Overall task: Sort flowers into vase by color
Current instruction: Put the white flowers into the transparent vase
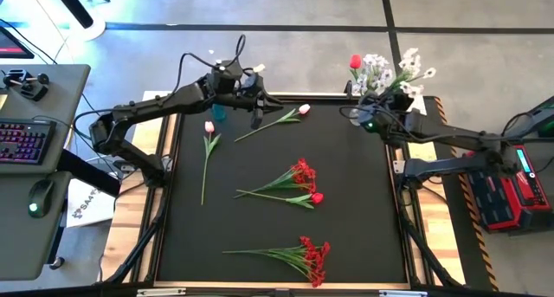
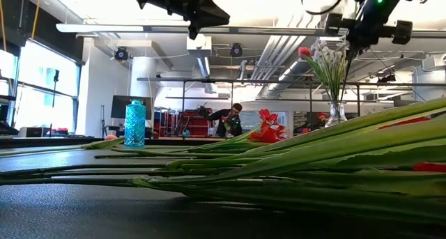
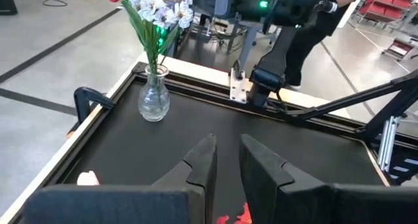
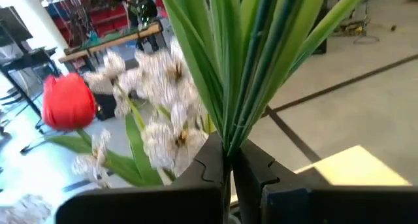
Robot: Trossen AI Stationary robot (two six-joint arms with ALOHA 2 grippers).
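Artificial flowers with long thin green stems lay scattered on the black mat [image 1: 346,236]. A pink-white tulip [image 1: 209,126] lay near the mat's left edge, its stem running toward the near side. A second tulip [image 1: 303,109] lay by the far edge, near the middle. Two bunches of red blooms lay apart from each other: one [image 1: 303,174] at the mat's centre, the other [image 1: 315,256] near the front edge. A clear glass vase [image 3: 154,100] stood at the far right corner of the mat and held sprays of small white blossoms [image 1: 407,70] together with a red tulip [image 1: 355,61]. A blue vase [image 2: 135,124] stood at the far left of the mat.

The mat was framed by a pale wooden border [image 1: 164,132]. To the left stood a grey desk [image 1: 26,236] with a keyboard [image 1: 24,143] and mouse [image 1: 35,209]. In the low view the room behind showed exposed ceiling ducts, and a person [image 2: 227,119] stood at a bench far off.

The right gripper [image 4: 228,165] was above the clear vase, its fingers closed on a cluster of green stems [image 4: 251,61]. The left gripper [image 3: 225,168] hung over the far edge of the mat beside the blue vase, its fingers nearly together with a narrow gap between them, holding nothing.
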